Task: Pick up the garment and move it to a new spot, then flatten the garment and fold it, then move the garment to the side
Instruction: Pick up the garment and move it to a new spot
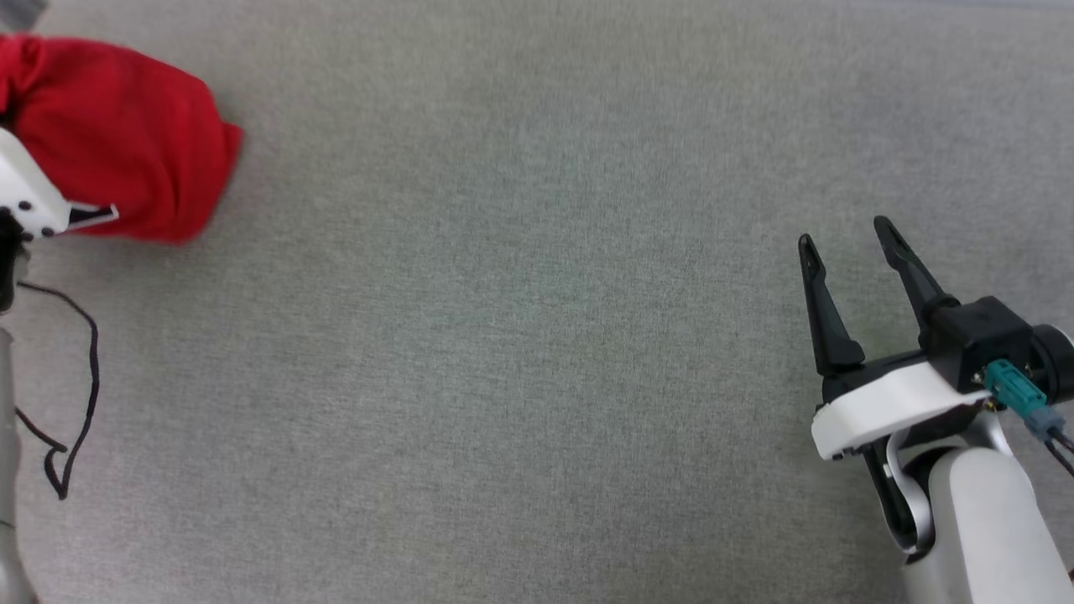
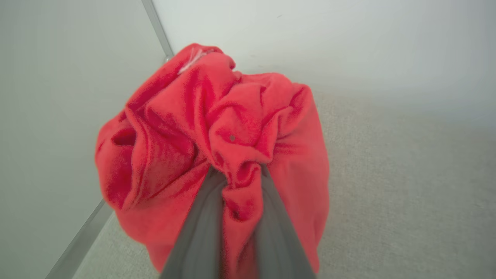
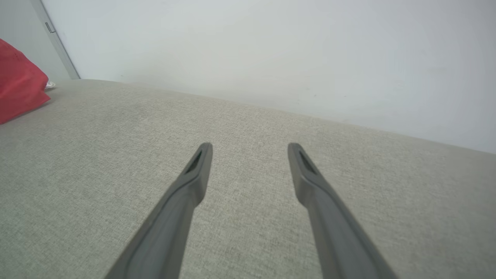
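Observation:
The garment (image 1: 126, 134) is a crumpled red bundle at the far left of the grey fabric surface (image 1: 520, 335). In the left wrist view the garment (image 2: 217, 131) bunches around my left gripper (image 2: 242, 174), whose two grey fingers are shut on a pinched fold of red cloth. The left wrist's white housing (image 1: 25, 193) overlaps the bundle's left side in the head view. My right gripper (image 1: 847, 231) hovers open at the right, far from the garment, with nothing between its fingers. From the right wrist, the right gripper (image 3: 250, 149) stands open and the garment (image 3: 19, 89) shows at the far left.
A thin black cable (image 1: 71, 386) loops over the surface at the lower left. White walls (image 3: 271, 50) border the surface's far side, meeting at a corner strip (image 2: 159, 29) behind the bundle. Wide grey surface lies between the two arms.

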